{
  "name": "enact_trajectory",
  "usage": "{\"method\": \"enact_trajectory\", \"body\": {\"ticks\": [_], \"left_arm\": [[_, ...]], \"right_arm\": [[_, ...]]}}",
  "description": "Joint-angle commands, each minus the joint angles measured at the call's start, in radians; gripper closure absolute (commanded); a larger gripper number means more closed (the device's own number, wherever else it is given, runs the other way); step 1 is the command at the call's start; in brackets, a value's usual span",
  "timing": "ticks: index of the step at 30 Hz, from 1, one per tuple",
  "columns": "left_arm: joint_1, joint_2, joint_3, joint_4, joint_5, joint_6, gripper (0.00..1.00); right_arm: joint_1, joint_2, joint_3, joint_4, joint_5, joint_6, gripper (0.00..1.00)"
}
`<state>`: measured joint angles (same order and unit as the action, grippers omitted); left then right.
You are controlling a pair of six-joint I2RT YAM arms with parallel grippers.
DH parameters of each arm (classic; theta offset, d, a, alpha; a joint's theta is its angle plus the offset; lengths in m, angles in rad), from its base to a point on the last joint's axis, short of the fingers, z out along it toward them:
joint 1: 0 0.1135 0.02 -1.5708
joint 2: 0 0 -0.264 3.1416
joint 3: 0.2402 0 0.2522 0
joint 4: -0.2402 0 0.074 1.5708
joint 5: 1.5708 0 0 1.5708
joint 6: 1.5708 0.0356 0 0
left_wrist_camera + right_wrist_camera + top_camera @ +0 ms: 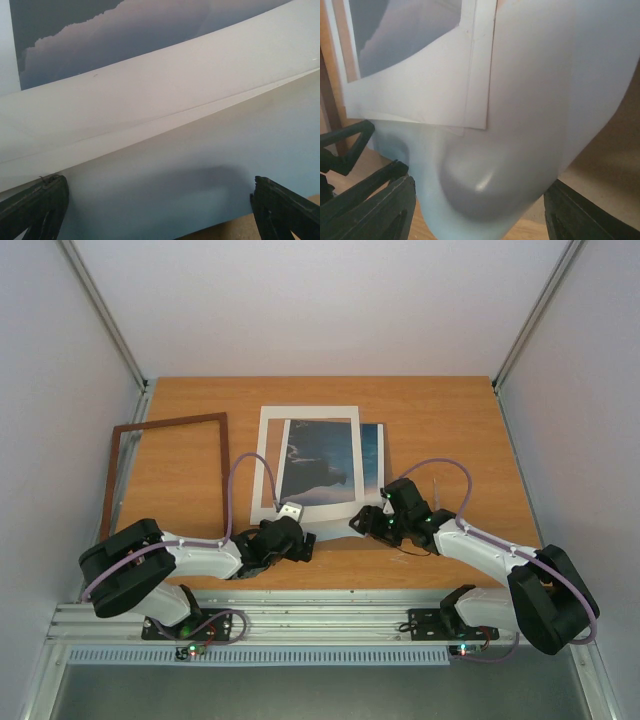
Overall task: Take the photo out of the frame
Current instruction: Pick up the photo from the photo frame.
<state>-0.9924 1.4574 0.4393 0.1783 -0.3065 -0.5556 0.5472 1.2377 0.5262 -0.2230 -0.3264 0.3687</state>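
Right pincer (pixel 477 202) straddles the photo (pixel 530 100), near edge buckled.

An orange-brown wooden desk (pixel 450 420) carries a white mat board (pixel 310 413), a flat card border with a large rectangular cut-out, lying near the desk's middle and slightly skewed to its edges. Behind the mat board, plain white walls (pixel 320 300) close in the back and both sides, with slanted grey metal struts (pixel 105 310) rising at the corners. In front of the mat board, along the desk's near edge, runs a ribbed silver metal rail (pixel 320 615), and just past that a pale perforated strip (pixel 300 655).
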Motion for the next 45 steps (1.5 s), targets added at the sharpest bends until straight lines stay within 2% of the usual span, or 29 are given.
{"method": "enact_trajectory", "body": {"ticks": [1, 11, 26, 37, 45], "left_arm": [[-0.006, 0.002, -0.031, 0.006, 0.092, -0.038, 0.01], [-0.006, 0.001, -0.040, 0.024, 0.109, -0.045, 0.01], [-0.006, 0.008, -0.044, 0.034, 0.124, -0.046, 0.01], [-0.006, 0.008, -0.045, 0.034, 0.125, -0.046, 0.01], [-0.006, 0.004, -0.050, 0.034, 0.129, -0.049, 0.01]], "right_arm": [[-0.020, -0.023, -0.032, 0.112, -0.031, 0.007, 0.27], [-0.080, -0.011, -0.090, 0.204, -0.005, -0.044, 0.16], [-0.226, 0.098, -0.094, 0.391, -0.110, -0.102, 0.11], [-0.268, 0.127, -0.066, 0.444, -0.247, -0.134, 0.14], [-0.376, 0.217, -0.029, 0.464, -0.368, -0.120, 0.21]]}}
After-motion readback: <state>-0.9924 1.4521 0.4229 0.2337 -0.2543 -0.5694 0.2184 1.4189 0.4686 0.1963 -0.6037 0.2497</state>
